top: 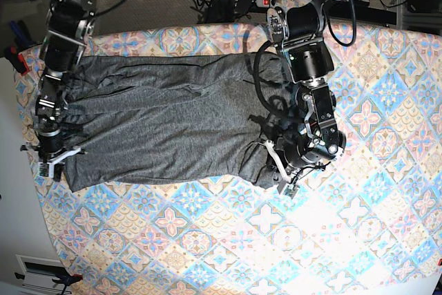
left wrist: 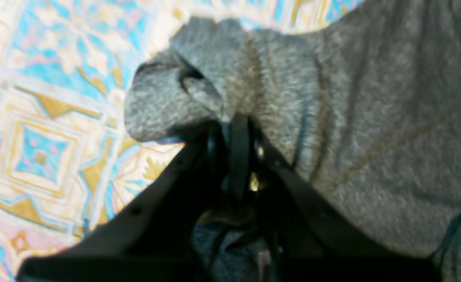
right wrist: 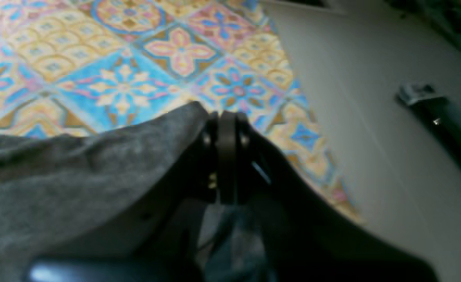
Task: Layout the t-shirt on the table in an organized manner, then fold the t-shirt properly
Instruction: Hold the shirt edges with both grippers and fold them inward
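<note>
You have both grippers, left [left wrist: 236,129] and right [right wrist: 226,121], pinching the shirt [top: 166,126], seemingly to spread it flat on the table [top: 359,240].

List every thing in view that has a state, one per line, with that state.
t-shirt: spread across the table, rumpled, not yet folded, pinched at both ends.
left claw: shut on the t-shirt's bunched edge.
right claw: shut on the t-shirt's edge near the table's side.
table: covered by a patterned cloth, bearing the t-shirt.

Grey t-shirt [top: 166,126] spread wrinkled across far side of floral-tiled table [top: 290,240].
</note>
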Robot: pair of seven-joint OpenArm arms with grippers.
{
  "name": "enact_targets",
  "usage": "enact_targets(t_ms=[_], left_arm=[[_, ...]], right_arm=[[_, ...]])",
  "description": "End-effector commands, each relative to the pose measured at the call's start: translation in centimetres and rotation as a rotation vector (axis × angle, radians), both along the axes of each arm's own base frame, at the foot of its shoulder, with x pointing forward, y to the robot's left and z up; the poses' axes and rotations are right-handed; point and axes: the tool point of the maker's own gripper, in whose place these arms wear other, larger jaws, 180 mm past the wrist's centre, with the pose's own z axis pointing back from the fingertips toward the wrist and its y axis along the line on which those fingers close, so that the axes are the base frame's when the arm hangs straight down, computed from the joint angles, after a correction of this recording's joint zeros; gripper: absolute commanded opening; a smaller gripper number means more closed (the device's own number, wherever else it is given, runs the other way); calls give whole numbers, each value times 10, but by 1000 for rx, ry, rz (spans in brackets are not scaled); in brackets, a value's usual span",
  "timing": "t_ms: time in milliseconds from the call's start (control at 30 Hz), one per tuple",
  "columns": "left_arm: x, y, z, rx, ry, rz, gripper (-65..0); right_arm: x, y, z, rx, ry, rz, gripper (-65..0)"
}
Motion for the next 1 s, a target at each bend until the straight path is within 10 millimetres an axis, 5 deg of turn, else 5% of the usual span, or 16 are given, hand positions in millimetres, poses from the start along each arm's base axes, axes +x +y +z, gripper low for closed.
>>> enact_targets(t_ms=[0,233,433,500,600,700,900,967], left_arm=[[12,-3,19,-16,-57,-1,-650],[-8,17,-7,22,0,13,-650],[-18,30,-18,49,26,20,-650],[-18,33,-18,53,26,21,-650],[-18,33,-18,53,26,21,-650],[-19,33,-19,53,27,21,-650],[-19,33,-19,55,29,21,-650],[-23,33,-23,55,38,21,-650]], right_arm=[[2,-10,12,-20,-18,-10,-650],[7,-12,26,-35,-44,-12,-650],[7,-7,21,-49,-14,7,-330],[10,-5,22,-48,-14,14,-281],[4,-6,8,-27,17,4,-287],[-18,-8,-40,52,126,-30,-286],[23,-25,-1,249,-31,-19,-286],[16,-26,-9,307,-34,-30,-286]])
